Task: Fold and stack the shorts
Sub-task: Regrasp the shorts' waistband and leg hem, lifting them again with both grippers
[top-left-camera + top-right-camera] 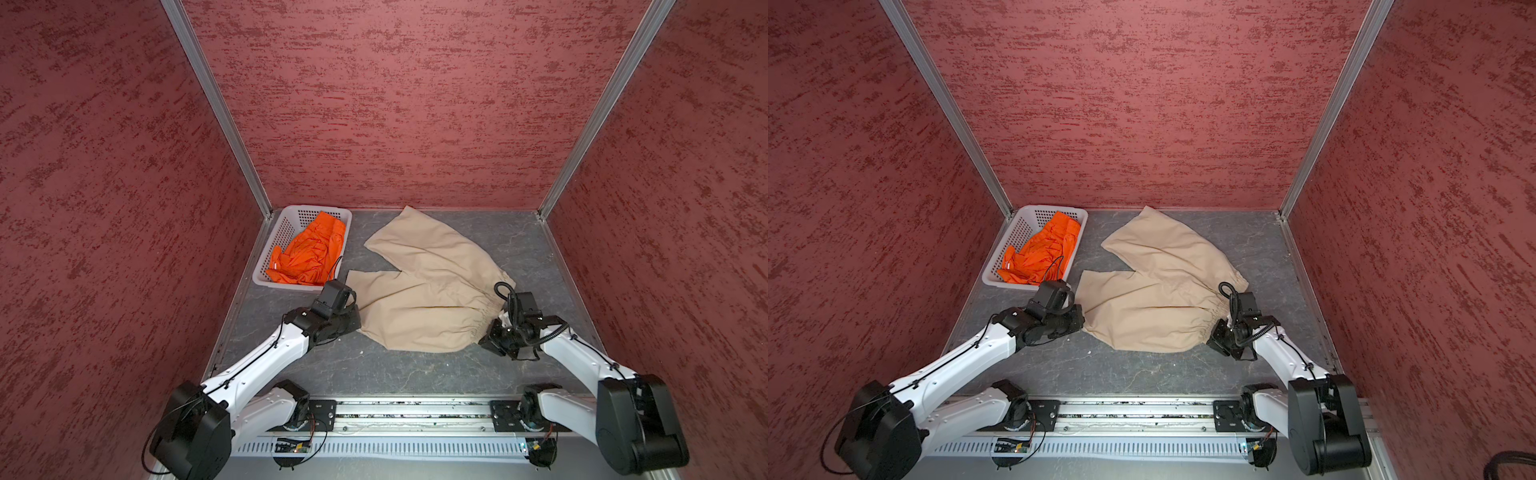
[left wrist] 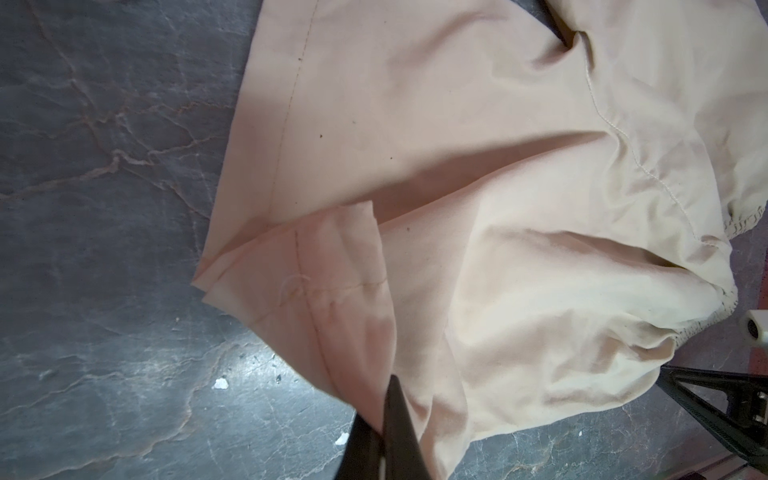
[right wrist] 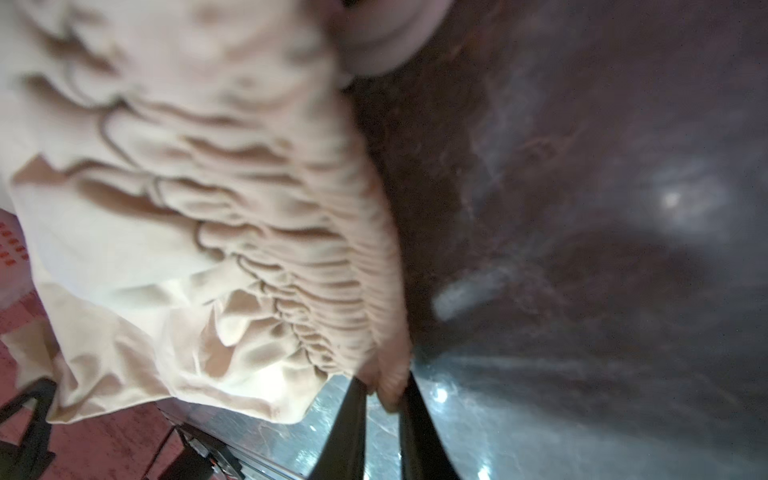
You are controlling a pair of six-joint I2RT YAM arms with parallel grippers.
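Note:
The beige shorts [image 1: 428, 291] [image 1: 1158, 286] lie spread on the grey table in both top views, legs pointing left and back, gathered waist to the right. My left gripper [image 1: 356, 319] [image 2: 384, 399] is shut on the hem corner of the near leg, and the corner is folded over beside the tips. My right gripper [image 1: 496, 328] [image 3: 386, 386] is closing on the near end of the elastic waistband [image 3: 332, 270], with cloth bunched between its tips. The orange shorts [image 1: 309, 253] [image 1: 1042, 249] lie crumpled in the basket.
A white perforated basket [image 1: 282, 237] [image 1: 1017, 235] stands at the table's back left corner. Red textured walls close in the left, back and right sides. An aluminium rail [image 1: 415, 411] with both arm bases runs along the front edge. Small white crumbs [image 2: 220, 383] lie on the table.

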